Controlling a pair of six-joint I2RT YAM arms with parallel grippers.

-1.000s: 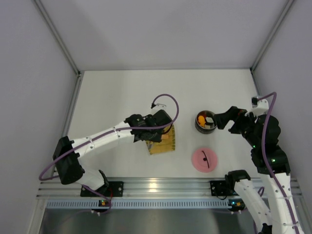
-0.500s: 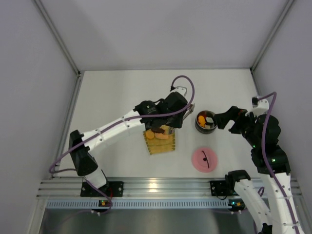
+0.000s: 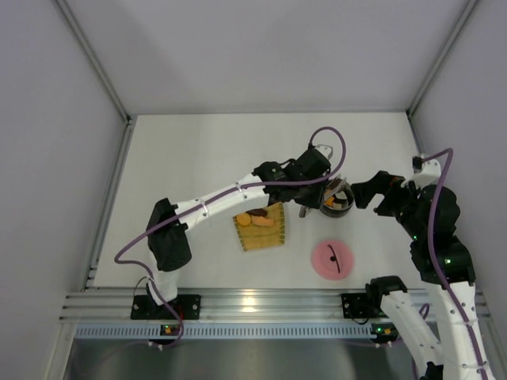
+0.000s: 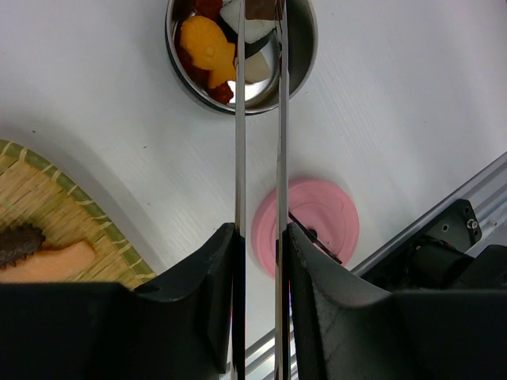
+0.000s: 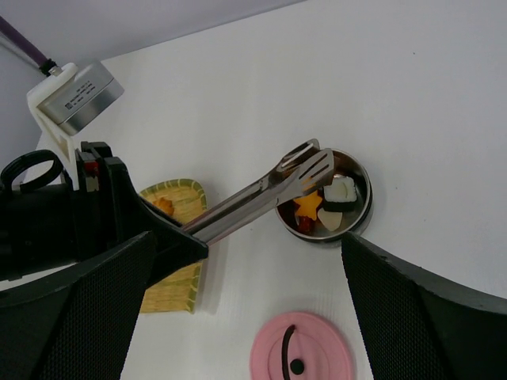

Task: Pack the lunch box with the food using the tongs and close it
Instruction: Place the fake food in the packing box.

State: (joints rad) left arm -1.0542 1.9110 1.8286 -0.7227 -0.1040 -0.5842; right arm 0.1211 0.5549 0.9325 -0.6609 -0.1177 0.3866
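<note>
My left gripper [image 3: 308, 203] [image 4: 261, 237] is shut on the tongs [image 4: 240, 134] [image 5: 255, 196]. Their two thin arms are squeezed close and reach over the open lunch box [image 3: 336, 207] [image 4: 303, 59] [image 5: 360, 218]. The tong tips hang above its back part, and I cannot tell if a piece sits between them. The food in the box includes an orange fish [image 4: 207, 49] and a white-and-black roll [image 5: 342, 191]. An orange piece [image 4: 51, 261] and a brown one [image 4: 17, 241] lie on the yellow tray [image 3: 262, 237]. My right gripper [image 3: 359, 195] [image 5: 247, 247] stands open just right of the box.
The pink lid [image 3: 333, 259] [image 4: 321, 226] [image 5: 305, 352] lies flat in front of the box, black handle mark up. The yellow woven tray [image 5: 170, 281] sits left of it, under the left forearm. The aluminium rail [image 3: 253, 303] runs along the near edge.
My left arm has swung right with the tongs, from over the yellow tray to over the lunch box. The right arm has not moved.
</note>
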